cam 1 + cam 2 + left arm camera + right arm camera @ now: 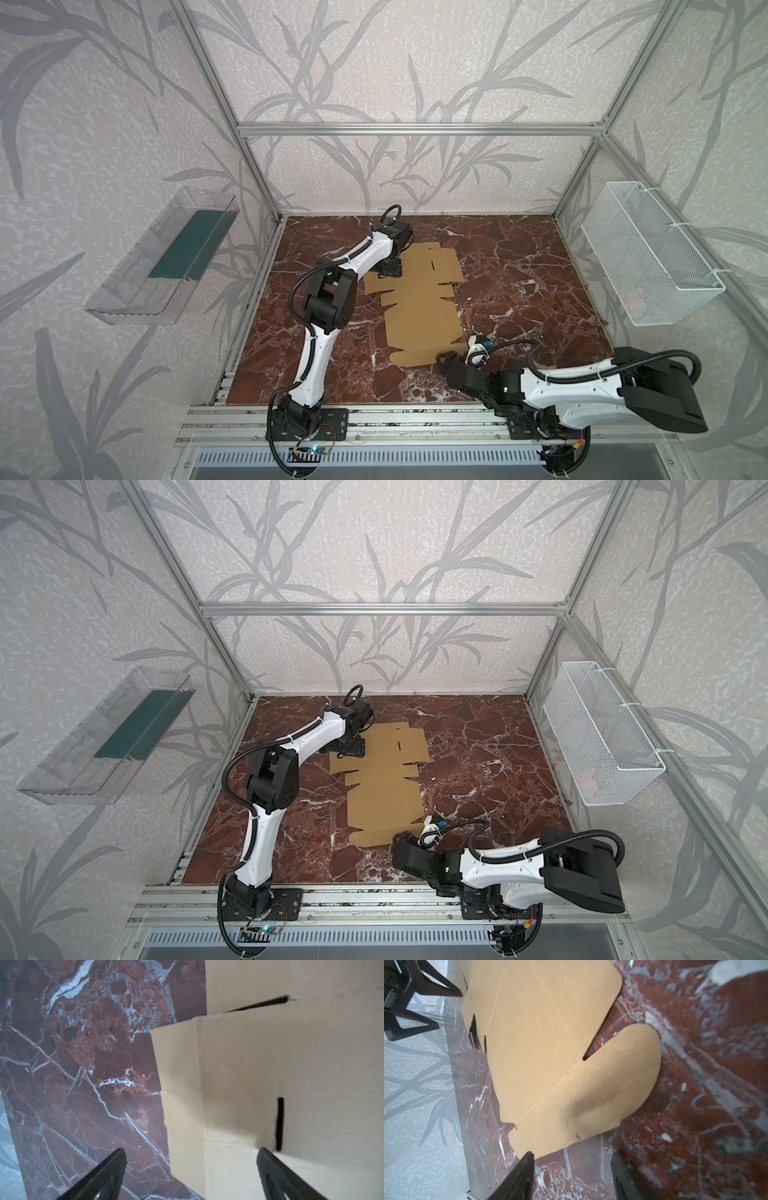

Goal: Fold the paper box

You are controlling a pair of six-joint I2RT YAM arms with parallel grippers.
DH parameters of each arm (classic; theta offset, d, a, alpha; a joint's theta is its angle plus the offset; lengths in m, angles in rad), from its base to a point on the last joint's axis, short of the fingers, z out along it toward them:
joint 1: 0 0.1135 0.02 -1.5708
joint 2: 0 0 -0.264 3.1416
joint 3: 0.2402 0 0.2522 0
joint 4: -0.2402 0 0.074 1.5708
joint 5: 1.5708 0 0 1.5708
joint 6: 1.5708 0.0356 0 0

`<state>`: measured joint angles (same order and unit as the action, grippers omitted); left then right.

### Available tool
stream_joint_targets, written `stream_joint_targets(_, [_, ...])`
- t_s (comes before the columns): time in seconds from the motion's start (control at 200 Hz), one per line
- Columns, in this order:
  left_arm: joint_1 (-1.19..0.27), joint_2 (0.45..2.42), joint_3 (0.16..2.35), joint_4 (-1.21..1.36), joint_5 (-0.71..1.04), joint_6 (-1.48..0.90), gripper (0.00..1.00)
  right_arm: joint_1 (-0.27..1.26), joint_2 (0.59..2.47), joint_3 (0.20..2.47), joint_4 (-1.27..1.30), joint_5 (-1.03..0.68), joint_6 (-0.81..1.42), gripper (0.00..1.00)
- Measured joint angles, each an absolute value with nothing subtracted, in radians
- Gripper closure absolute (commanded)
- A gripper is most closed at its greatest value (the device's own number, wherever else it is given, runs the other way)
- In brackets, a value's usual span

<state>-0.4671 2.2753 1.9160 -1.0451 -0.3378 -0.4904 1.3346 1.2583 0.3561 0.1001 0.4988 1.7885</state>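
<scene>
Likely light, stiff paper box flat on table; best pinched at edge flaps. Left hand, right hand both released.

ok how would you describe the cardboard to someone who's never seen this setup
Look at the red-brown marble table. Near its middle lies the cardboard. It is the only plain tan thing there: an unfolded die-cut sheet with flaps and slits.

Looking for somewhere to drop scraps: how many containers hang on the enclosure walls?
2: a clear plastic bin on the left-hand wall and a white wire basket on the right-hand wall, as seen in both top views. None appears hidden.
</scene>
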Motion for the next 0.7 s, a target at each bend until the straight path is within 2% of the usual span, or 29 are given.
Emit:
stream_joint_targets(0.255, [-0.466,2.292,1.871,-1.022,-0.340,-0.494,0.01,1.335,1.258,0.350,0.104,0.522,1.814,0.40])
stream_joint_targets(0.7, [-0.464,2.186,1.682,-0.892,-0.311,-0.569,0.01,1.325,1.325,0.342,0.233,0.542,1.833,0.44])
